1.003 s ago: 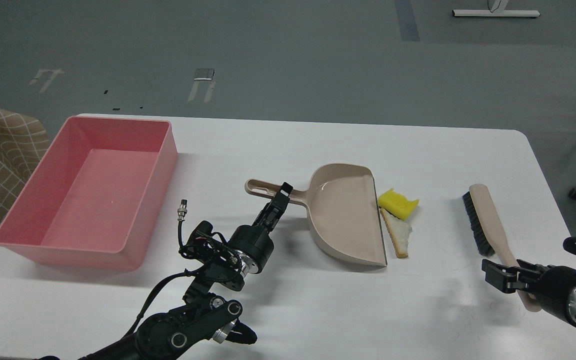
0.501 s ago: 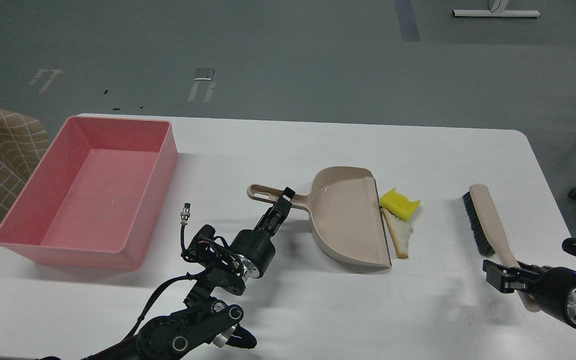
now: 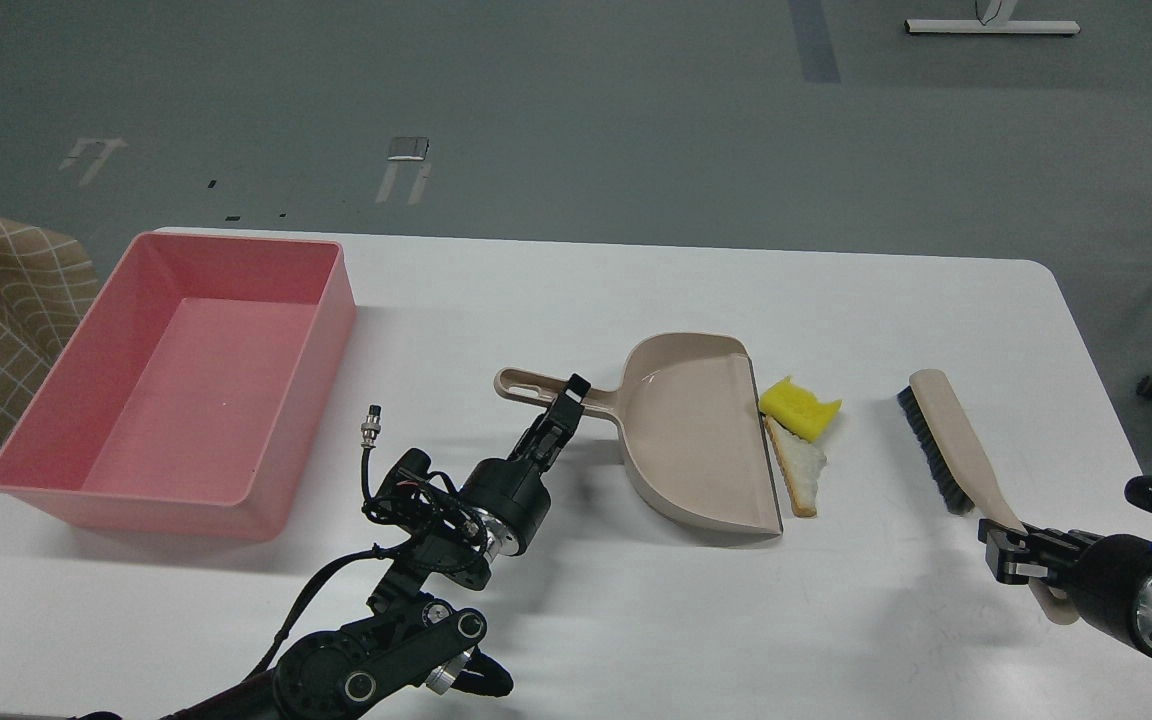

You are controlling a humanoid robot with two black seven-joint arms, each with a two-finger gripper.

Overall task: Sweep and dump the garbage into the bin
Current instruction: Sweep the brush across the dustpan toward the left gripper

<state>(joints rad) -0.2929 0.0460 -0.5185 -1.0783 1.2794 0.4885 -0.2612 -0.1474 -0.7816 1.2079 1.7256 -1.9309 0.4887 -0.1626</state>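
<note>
— What's laid out, biggest first?

— The white worktop point(image 3: 576, 300), then the pink bin point(image 3: 176, 380) at its nine o'clock end, with nothing in it that I can see. At the centre lies the beige dustpan point(image 3: 696, 430), its handle pointing to nine o'clock and its straight lip facing three.

— And the brush?

— The brush point(image 3: 951, 445) sits out at three o'clock of the dustpan, well apart from it, bristles turned toward the pan.

— Where's the garbage?

— Just beside the dustpan lip, on the worktop. The yellow sponge point(image 3: 798, 407) is at the twelve o'clock end, the bread point(image 3: 800, 466) touching it at six o'clock, lying along the lip.

— The arms?

— The left pincer point(image 3: 568, 397) is clamped on the dustpan handle, near where it joins the pan. The right pincer point(image 3: 1004, 552) is closed around the brush handle at its near end.
</note>
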